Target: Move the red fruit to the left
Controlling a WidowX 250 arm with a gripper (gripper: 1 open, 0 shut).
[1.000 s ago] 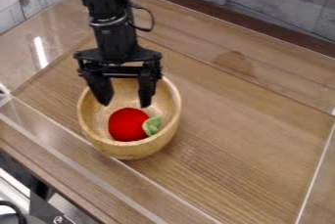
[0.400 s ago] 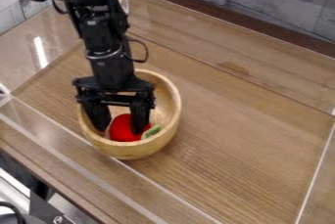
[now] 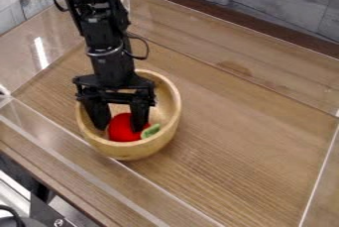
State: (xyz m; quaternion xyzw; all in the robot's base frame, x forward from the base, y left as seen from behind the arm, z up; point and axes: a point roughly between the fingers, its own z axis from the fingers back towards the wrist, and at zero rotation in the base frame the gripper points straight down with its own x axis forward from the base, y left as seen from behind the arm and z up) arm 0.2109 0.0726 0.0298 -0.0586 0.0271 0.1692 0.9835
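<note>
The red fruit [image 3: 123, 127] lies inside the light wooden bowl [image 3: 165, 137] at the front left of the table, with a small green piece [image 3: 153, 130] beside it on its right. My black gripper [image 3: 123, 115] hangs straight down into the bowl. Its two fingers stand apart, one on each side of the fruit, with the tips down at the fruit's level. The fingers have not closed on the fruit.
The bowl stands on a wooden table [image 3: 239, 112] enclosed by low clear plastic walls [image 3: 199, 206]. A wall runs along the front and left edges close to the bowl. The black arm [image 3: 93, 13] rises from the gripper toward the upper left.
The gripper has moved left and down into the bowl, from above the rim to straddling the red fruit. Over the last half second it barely moved.
</note>
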